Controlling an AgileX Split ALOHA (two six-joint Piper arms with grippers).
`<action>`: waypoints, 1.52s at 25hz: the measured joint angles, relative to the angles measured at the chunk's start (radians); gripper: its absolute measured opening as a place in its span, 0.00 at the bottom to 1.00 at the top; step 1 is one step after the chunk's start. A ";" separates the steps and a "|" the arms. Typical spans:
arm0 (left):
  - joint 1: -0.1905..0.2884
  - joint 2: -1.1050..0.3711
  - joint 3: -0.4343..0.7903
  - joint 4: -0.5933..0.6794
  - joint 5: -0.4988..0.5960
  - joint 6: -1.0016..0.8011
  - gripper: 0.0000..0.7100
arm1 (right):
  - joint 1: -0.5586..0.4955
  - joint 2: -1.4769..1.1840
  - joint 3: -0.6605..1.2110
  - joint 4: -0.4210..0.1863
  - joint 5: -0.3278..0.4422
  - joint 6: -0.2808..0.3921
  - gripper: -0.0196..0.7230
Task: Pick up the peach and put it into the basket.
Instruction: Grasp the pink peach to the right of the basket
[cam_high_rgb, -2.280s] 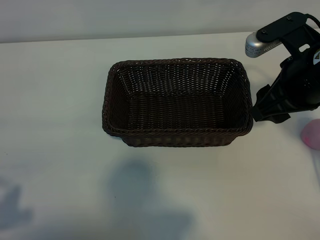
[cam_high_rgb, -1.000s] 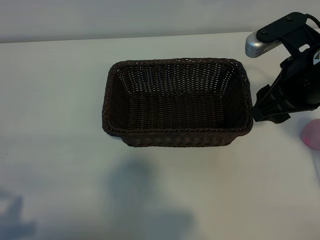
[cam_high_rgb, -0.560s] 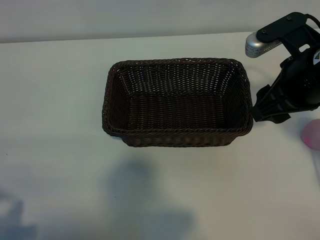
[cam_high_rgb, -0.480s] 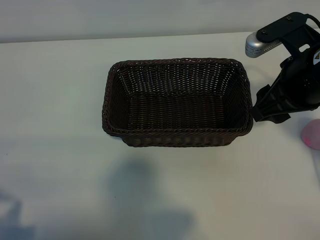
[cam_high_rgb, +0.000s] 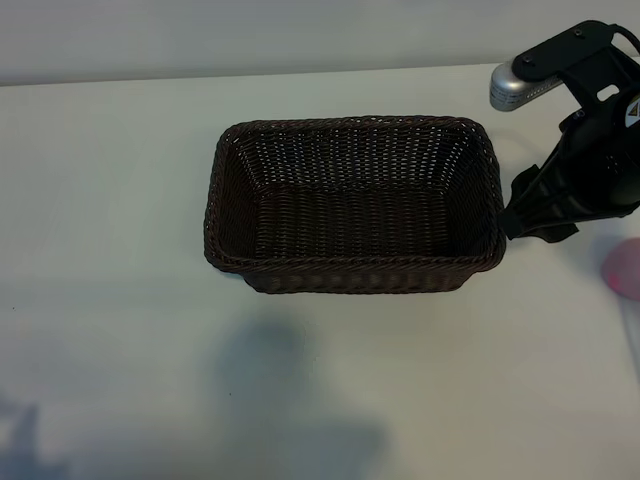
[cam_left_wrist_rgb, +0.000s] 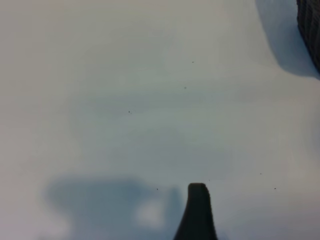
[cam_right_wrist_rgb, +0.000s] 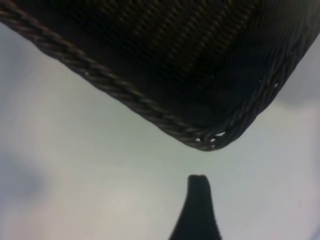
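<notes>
Peach (cam_high_rgb: 625, 270): small, round, pale-pink fruit with matte skin, only partly in the exterior view, cut off at the 3 o'clock edge. Location: on the white bench (cam_high_rgb: 110, 200), just past the right arm, well apart from the basket. Handling, judged: light, somewhat soft, liable to roll and bruise; best taken across its widest middle from above with a gentle squeeze.

Basket (cam_high_rgb: 355, 205): large rectangular dark-brown woven wicker, braided rim, empty, at bench centre. Stiff enough to stay put; wide mouth, easy drop.

Right tool (cam_right_wrist_rgb: 197, 192): fingers together, holding nothing, by the basket's 3 o'clock end, one corner of the rim close before it.

Left tool (cam_left_wrist_rgb: 197, 200): fingers together, empty, over bare bench beyond the basket's 9 o'clock side.
</notes>
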 joint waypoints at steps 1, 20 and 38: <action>0.000 0.000 0.000 0.008 0.000 0.000 0.84 | 0.000 0.000 0.000 -0.010 0.000 0.008 0.78; 0.000 0.000 0.011 0.012 -0.008 -0.002 0.84 | -0.287 0.130 0.000 -0.175 -0.015 0.221 0.78; -0.001 0.000 0.011 0.011 -0.009 -0.027 0.84 | -0.404 0.420 0.000 -0.183 -0.122 0.329 0.78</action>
